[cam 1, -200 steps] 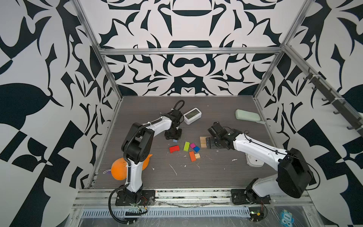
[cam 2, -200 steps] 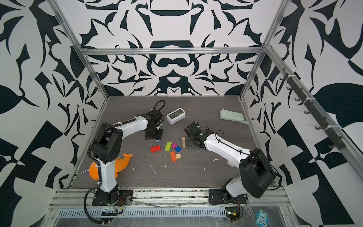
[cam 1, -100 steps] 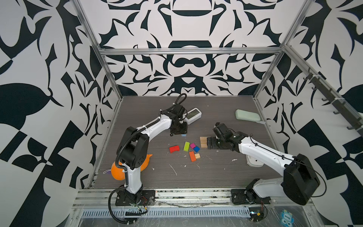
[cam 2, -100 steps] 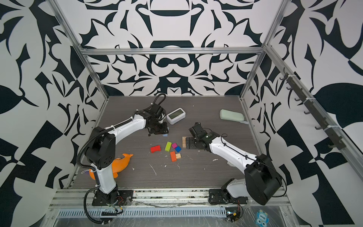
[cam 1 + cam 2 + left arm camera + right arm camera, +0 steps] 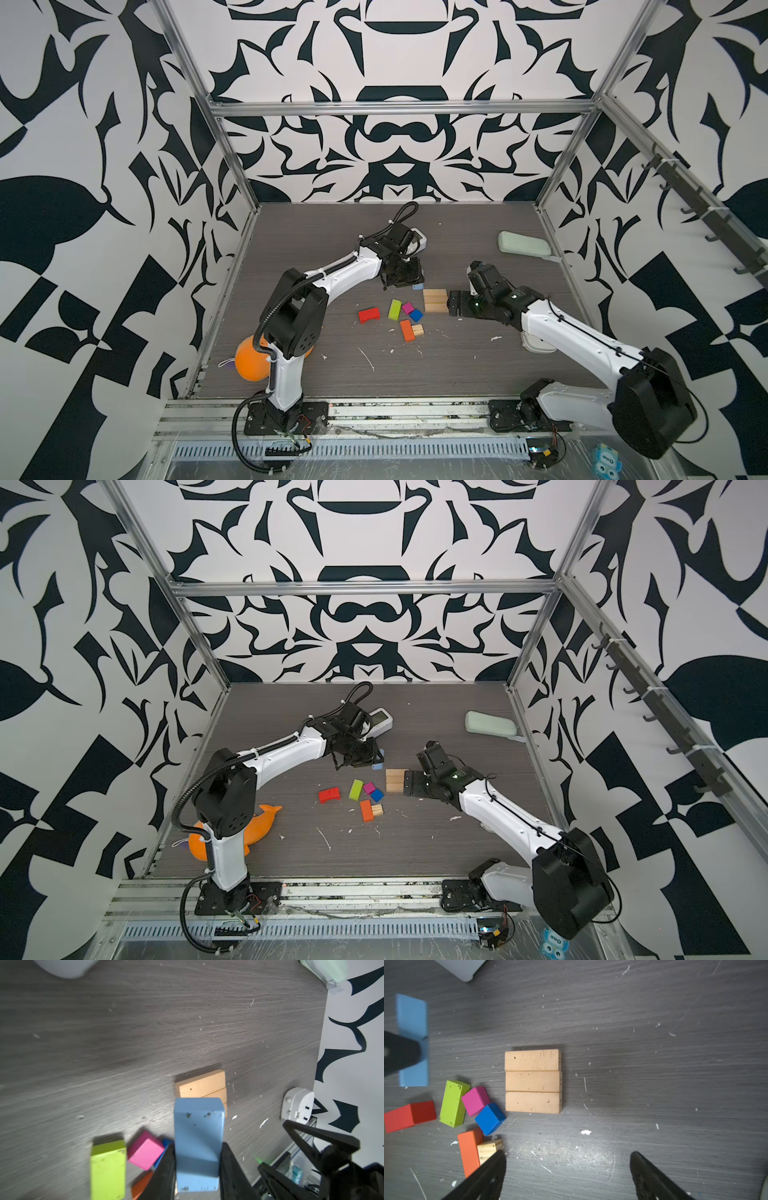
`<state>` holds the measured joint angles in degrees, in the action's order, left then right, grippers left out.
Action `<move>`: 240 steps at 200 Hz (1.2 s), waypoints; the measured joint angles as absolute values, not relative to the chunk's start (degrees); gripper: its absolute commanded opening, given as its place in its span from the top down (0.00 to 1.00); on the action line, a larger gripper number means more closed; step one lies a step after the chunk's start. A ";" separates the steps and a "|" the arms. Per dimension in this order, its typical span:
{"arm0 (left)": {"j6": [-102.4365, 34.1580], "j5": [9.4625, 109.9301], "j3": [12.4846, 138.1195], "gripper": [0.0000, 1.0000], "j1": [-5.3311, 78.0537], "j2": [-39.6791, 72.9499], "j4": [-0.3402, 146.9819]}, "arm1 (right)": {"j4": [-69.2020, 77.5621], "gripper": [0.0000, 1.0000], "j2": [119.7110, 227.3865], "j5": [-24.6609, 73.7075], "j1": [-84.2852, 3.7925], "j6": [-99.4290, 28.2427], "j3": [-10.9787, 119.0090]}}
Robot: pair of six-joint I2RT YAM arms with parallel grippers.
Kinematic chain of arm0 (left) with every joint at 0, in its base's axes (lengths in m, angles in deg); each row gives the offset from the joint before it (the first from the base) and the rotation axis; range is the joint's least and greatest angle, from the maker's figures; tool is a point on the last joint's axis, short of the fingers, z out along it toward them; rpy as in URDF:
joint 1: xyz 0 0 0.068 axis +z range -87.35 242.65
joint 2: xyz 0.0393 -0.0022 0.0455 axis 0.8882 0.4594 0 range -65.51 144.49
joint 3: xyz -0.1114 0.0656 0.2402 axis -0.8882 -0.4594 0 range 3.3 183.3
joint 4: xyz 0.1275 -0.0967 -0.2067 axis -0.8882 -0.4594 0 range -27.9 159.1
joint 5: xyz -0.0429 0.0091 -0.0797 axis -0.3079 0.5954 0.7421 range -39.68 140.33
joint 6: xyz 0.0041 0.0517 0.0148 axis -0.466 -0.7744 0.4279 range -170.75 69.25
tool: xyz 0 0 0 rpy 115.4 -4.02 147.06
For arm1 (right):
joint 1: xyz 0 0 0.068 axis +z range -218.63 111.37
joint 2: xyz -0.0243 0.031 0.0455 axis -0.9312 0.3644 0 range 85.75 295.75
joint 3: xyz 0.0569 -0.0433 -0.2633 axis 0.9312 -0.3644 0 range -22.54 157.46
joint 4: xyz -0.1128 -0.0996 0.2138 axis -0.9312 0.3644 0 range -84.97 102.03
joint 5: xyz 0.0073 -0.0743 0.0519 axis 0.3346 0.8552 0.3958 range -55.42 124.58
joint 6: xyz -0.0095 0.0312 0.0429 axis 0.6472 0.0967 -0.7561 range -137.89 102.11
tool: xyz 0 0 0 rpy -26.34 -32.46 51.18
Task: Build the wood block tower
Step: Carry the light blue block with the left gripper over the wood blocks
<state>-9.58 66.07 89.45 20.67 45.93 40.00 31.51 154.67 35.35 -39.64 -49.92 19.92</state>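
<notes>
The right gripper (image 5: 566,1154) stands wide and empty. Three tan bars (image 5: 533,1081) lie just ahead of its jaws, flat, side by side and touching. Nearest the front, an orange bar (image 5: 407,330) touches a small tan cube (image 5: 418,330). Behind them sit a dark blue cube (image 5: 416,315), a magenta cube (image 5: 407,308) and a lime bar (image 5: 395,309), with a red bar (image 5: 369,315) apart to the left. Farther back, the left gripper (image 5: 197,1167) is clamped on a light blue bar (image 5: 198,1126), near the tan bars' far left corner.
</notes>
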 measured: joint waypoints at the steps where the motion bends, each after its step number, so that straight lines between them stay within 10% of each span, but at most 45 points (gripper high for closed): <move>1: -9.49 66.07 89.45 0.73 20.63 45.97 40.04 | 31.51 0.03 154.63 35.35 -39.64 -49.92 19.88; 240: 1.61 62.99 89.43 0.73 15.65 50.52 46.18 | 31.07 0.03 152.18 35.07 -40.16 -48.72 17.45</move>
